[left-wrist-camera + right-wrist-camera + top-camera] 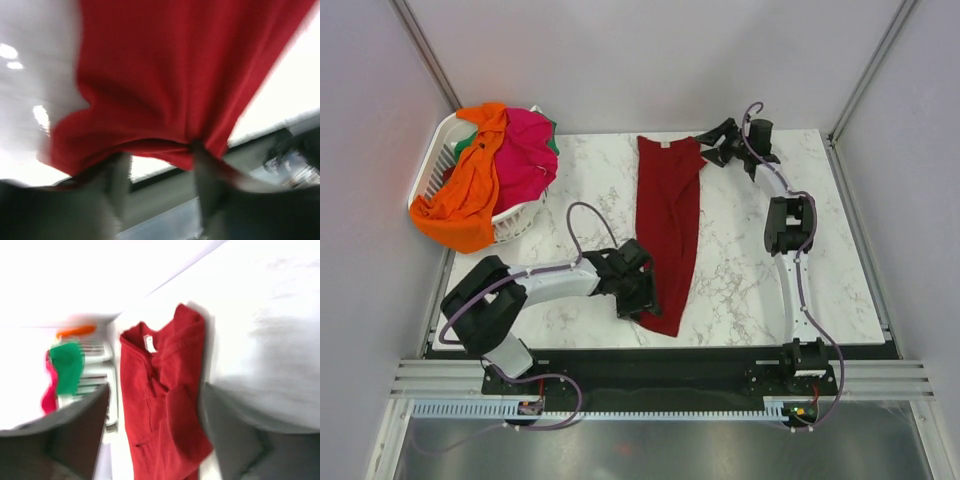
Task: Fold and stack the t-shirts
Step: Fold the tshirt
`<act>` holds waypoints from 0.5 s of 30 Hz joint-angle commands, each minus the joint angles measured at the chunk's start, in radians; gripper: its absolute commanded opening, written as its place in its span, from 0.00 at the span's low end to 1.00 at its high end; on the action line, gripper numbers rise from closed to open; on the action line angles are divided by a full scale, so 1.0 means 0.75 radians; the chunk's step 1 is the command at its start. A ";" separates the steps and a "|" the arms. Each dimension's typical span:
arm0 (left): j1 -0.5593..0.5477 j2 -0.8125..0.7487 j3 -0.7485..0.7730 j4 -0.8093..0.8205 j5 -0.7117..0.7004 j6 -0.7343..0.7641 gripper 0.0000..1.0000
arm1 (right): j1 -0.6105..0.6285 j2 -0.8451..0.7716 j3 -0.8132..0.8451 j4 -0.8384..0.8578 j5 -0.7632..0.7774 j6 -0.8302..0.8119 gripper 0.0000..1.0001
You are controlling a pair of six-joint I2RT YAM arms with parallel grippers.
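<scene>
A dark red t-shirt (670, 220) lies on the marble table as a long narrow strip, its collar with the white neck label (665, 143) at the far end. My left gripper (638, 290) is at the strip's near left edge. In the blurred left wrist view its fingers stand apart, with the red hem (175, 65) draped over the tips of the gripper (160, 160). My right gripper (713, 150) is open beside the collar's right corner. In the right wrist view the gripper (156, 390) frames the shirt (160, 410) and its label (148, 343) without touching them.
A white slatted laundry basket (430, 165) stands at the far left corner, holding an orange shirt (470, 190) that hangs over its rim, a hot pink shirt (525, 150) and a green one (67, 365). Grey walls close in three sides of the table (760, 290).
</scene>
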 commanded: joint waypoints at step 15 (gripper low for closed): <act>-0.190 -0.321 0.246 -0.144 0.026 -0.201 1.00 | -0.133 -0.961 -0.843 -0.366 0.386 -0.522 0.98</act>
